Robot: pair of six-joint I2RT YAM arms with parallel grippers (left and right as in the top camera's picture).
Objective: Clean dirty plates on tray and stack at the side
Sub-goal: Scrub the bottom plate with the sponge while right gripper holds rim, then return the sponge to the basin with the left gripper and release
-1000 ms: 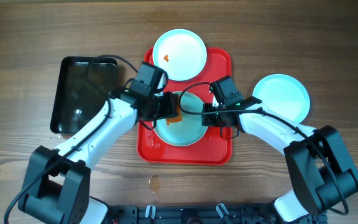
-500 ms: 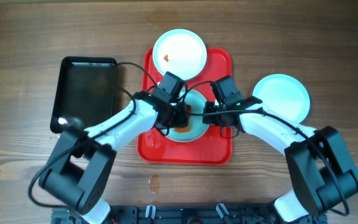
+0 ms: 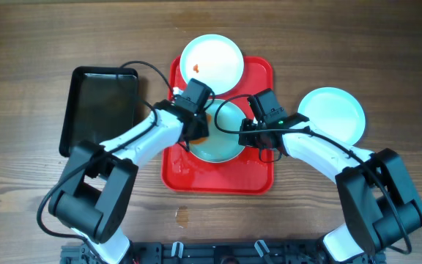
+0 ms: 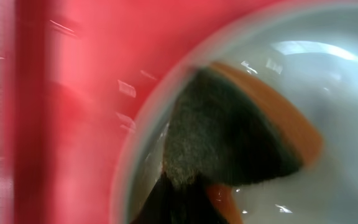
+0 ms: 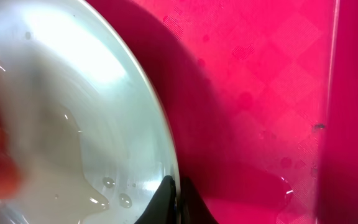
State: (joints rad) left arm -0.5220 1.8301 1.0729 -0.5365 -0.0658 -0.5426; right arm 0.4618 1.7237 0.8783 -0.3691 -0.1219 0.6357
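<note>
A pale blue-white plate [image 3: 224,141] lies in the middle of the red tray [image 3: 222,176]. My left gripper [image 3: 196,126] is shut on an orange sponge [image 3: 201,135] with a dark scrub face and presses it on this plate's upper left part. In the left wrist view the sponge [image 4: 241,143] lies on the wet plate [image 4: 334,93], held by the gripper [image 4: 179,208]. My right gripper [image 3: 248,133] is shut on the plate's right rim; its wrist view shows the gripper [image 5: 174,196] pinching the rim of the plate [image 5: 73,112]. A second plate [image 3: 211,64] with an orange smear overlaps the tray's far edge. A third plate [image 3: 332,116] lies on the table at the right.
A black glossy tray [image 3: 97,110] lies on the wooden table left of the red tray. A small wet mark [image 3: 182,215] is on the table in front of the red tray. Water drops [image 5: 120,199] sit on the held plate.
My left gripper brought the sponge down from above the plate's middle to its upper left. The right gripper has kept its hold on the rim without moving.
</note>
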